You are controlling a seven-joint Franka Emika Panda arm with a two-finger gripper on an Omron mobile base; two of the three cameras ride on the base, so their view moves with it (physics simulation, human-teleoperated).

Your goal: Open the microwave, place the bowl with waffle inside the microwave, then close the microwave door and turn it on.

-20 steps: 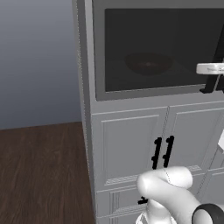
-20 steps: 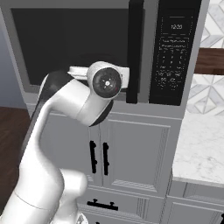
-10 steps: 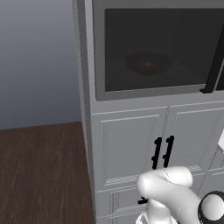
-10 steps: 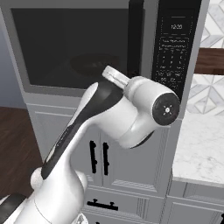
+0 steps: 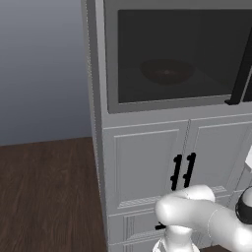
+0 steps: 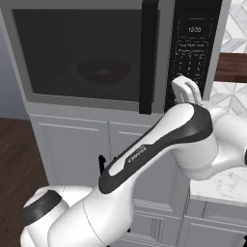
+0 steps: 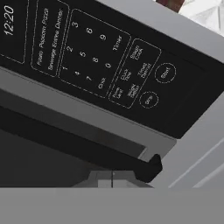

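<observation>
**Door shut, bowl inside, hand up at the keypad**

In the left base view, open wooden floor (image 5: 44, 197) fills the lower left, bounded on its right by the vertical edge of the grey cabinet (image 5: 142, 162). Above it the microwave (image 5: 110, 59) takes the upper right of the frame. Its door (image 5: 147, 39) lies flush in the grey frame, and the bowl (image 5: 166, 72) shows dimly through the glass at the centre of the window. What lies in it cannot be made out. The black handle (image 5: 242, 69) runs down the right edge of the frame.

In the right base view the bowl (image 6: 103, 71) sits in the lower right part of the dark window, fairly close to its right edge. The handle (image 6: 148, 55) stands upright just right of centre, between the window and the control panel (image 6: 193, 43) at the upper right. The robot's white hand reaches up in front of the lower part of that panel, at centre right, with the arm crossing the cabinet doors below. A marble tabletop (image 6: 226, 185) edges in at the lower right.

In the hand view the control panel (image 7: 100, 61) runs tilted across the upper half, its start button (image 7: 165, 73) at centre right. The end of the handle (image 7: 146, 168) ends at lower centre, close to the camera. Whether the pincer is spread or pressed together cannot be told.
</observation>
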